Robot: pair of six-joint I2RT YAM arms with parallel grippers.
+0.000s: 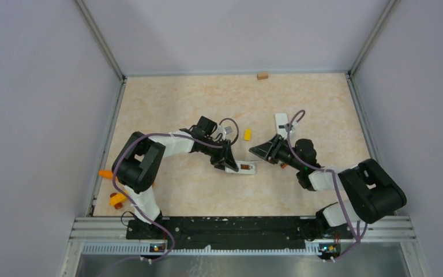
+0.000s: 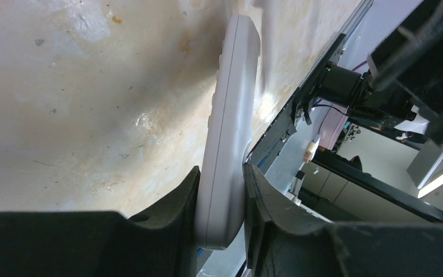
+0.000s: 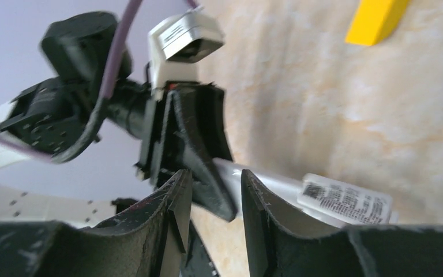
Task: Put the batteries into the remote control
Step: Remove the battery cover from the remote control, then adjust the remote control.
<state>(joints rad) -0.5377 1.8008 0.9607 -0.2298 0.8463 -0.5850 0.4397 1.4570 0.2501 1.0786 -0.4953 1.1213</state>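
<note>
The remote control (image 1: pixel 247 168) is a slim white bar near the middle of the table, and a small brown-orange patch shows in its recess. My left gripper (image 1: pixel 229 161) is shut on its left end. In the left wrist view the remote control (image 2: pixel 229 121) stands edge-on, clamped between the two black fingers of the left gripper (image 2: pixel 221 199). My right gripper (image 1: pixel 256 151) hovers just right of and above the remote, jaws parted and empty. In the right wrist view the right gripper (image 3: pixel 216 179) looks onto a loose labelled white cover by the remote control. A small orange-red piece (image 1: pixel 284 166), possibly a battery, lies under the right arm.
A second white remote (image 1: pixel 281 123) lies behind the right gripper. A yellow block (image 1: pixel 247 134) sits between the arms, also visible as the yellow block (image 3: pixel 376 21). A tan block (image 1: pixel 262 75) rests at the back wall. Orange items (image 1: pixel 115 199) lie by the left arm's base.
</note>
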